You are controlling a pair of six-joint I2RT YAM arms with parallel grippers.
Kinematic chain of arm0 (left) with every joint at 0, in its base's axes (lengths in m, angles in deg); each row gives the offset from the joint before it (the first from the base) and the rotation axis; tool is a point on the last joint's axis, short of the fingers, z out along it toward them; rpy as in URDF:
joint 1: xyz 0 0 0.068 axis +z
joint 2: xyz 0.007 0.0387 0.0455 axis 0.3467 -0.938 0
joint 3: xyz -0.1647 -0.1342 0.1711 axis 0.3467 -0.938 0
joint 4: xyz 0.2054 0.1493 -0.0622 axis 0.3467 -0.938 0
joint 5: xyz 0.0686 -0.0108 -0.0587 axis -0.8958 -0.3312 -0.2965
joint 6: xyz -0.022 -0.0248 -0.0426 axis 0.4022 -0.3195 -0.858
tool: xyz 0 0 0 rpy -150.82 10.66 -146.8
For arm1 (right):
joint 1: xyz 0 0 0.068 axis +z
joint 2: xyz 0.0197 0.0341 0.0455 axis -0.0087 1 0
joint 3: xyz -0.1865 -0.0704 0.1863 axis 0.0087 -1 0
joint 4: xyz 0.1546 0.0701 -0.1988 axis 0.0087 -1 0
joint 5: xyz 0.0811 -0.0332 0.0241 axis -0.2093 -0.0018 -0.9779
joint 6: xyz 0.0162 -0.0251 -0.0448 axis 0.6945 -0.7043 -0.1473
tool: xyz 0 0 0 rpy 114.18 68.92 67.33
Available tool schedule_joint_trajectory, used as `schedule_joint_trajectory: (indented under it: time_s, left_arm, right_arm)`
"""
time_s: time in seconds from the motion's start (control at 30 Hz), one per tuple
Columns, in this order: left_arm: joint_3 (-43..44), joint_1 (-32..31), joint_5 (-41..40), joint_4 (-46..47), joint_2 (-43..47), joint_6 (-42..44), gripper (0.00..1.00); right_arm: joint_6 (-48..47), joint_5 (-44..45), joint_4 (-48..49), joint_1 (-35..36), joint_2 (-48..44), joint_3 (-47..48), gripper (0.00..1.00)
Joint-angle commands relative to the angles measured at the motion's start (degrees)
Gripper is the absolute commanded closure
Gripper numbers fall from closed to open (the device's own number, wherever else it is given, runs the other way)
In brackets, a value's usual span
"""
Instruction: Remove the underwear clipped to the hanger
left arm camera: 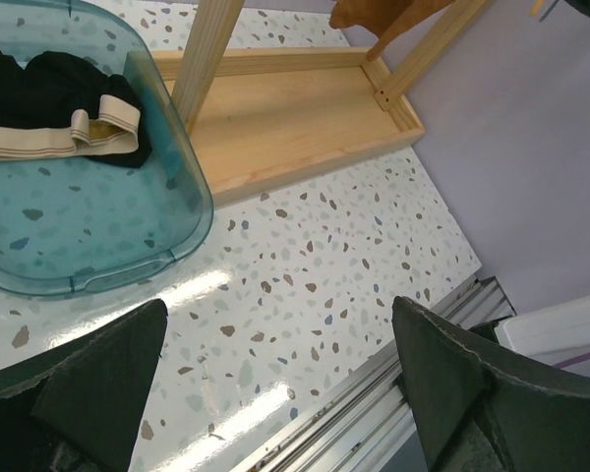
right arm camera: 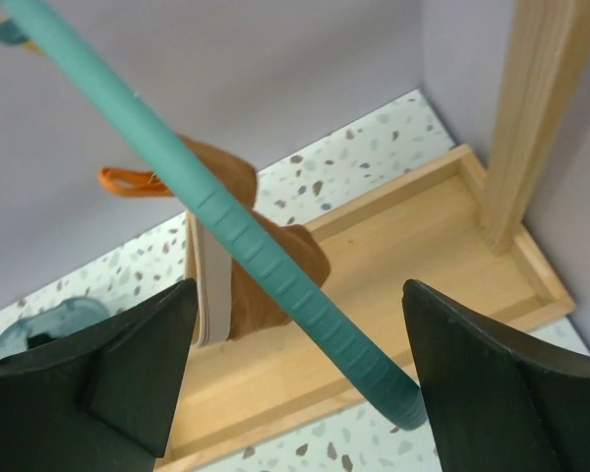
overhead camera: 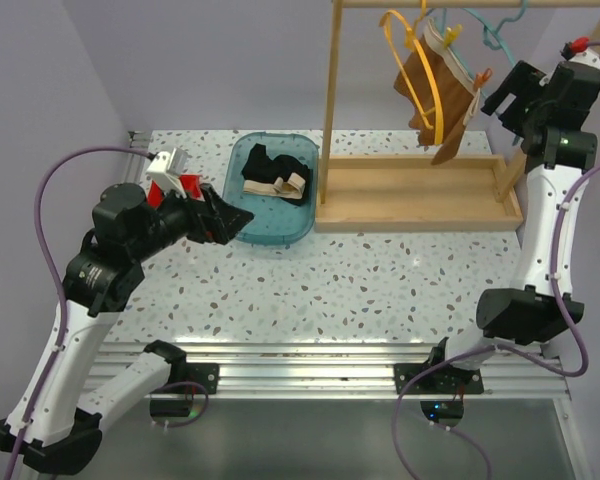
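The rust-brown underwear (overhead camera: 432, 92) hangs clipped to a teal hanger (overhead camera: 427, 75) on the wooden rack (overhead camera: 410, 195); an orange clip (overhead camera: 480, 78) shows at its right edge. It also shows in the right wrist view (right arm camera: 261, 258), behind a teal hanger bar (right arm camera: 265, 265). The black underwear with beige waistband (overhead camera: 270, 175) lies in the teal bin (overhead camera: 270, 225), seen also in the left wrist view (left arm camera: 59, 108). My right gripper (overhead camera: 502, 92) is open, raised just right of the hanging garment, the teal bar between its fingers (right arm camera: 128, 379). My left gripper (overhead camera: 220, 218) is open and empty beside the bin.
The wooden rack's tray base (left arm camera: 305, 118) lies right of the bin (left arm camera: 177, 211), with an upright post (overhead camera: 330, 100) at its left end. A purple wall stands behind and to the right. The table's aluminium front rail (overhead camera: 310, 365) runs along the near edge.
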Motion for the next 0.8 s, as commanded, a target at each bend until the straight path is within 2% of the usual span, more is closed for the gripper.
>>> schedule_joint_trajectory:
  time_s: [0.0,0.2,0.33,0.53,0.73,0.77]
  left_arm:
    - [-0.3,-0.1,0.0,3.9,0.9,-0.8,0.0]
    - [-1.3,-0.1,1.0,5.3,1.0,-0.8,0.0]
    - [-1.1,-0.1,1.4,5.3,0.9,-0.4,0.0]
    - [-1.3,-0.1,1.3,4.3,1.5,0.5,0.0]
    - [-2.6,0.0,1.3,4.5,2.6,0.3,0.0]
    - [-2.7,0.0,1.6,4.5,2.6,0.3,0.0]
  right_arm:
    - [1.3,-10.1,4.0,0.0,-5.8,-2.8,0.12]
    - [2.1,-17.2,5.2,0.0,-9.2,-6.7,0.16]
    - [2.0,-19.9,2.8,0.0,-9.0,-5.5,0.24]
    - [1.2,-16.4,-1.0,0.0,-7.3,-0.6,0.4]
    - [-0.3,-12.5,-5.4,0.1,-5.7,3.8,0.46]
    - [-0.7,-12.5,-5.8,0.1,-5.6,3.9,0.54]
